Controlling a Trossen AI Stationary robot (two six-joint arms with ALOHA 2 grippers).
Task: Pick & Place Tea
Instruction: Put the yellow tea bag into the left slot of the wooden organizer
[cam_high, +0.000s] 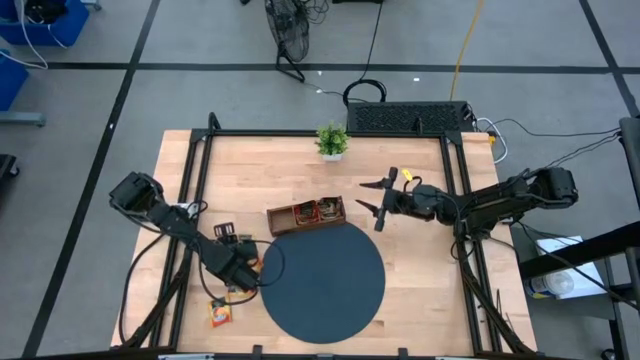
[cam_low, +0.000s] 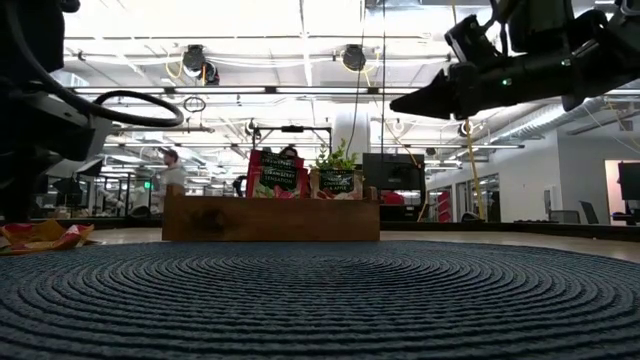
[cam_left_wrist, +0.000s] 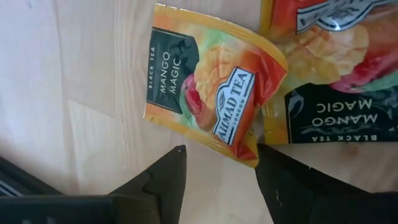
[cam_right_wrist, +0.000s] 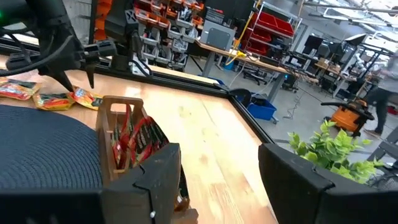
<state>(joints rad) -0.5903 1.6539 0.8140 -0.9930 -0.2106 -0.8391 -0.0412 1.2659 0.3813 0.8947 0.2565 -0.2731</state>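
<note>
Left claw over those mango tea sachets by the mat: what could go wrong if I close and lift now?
1. Two sachets lie side by side; the nearer sachet touches or overlaps the second sachet, so the open left claw might drag or grab both.
2. The nearer one is curled and only its corner sits between the fingers, so the grip could slip.
3. The right claw hangs open beside the wooden tray; it may crowd the drop-off.
</note>
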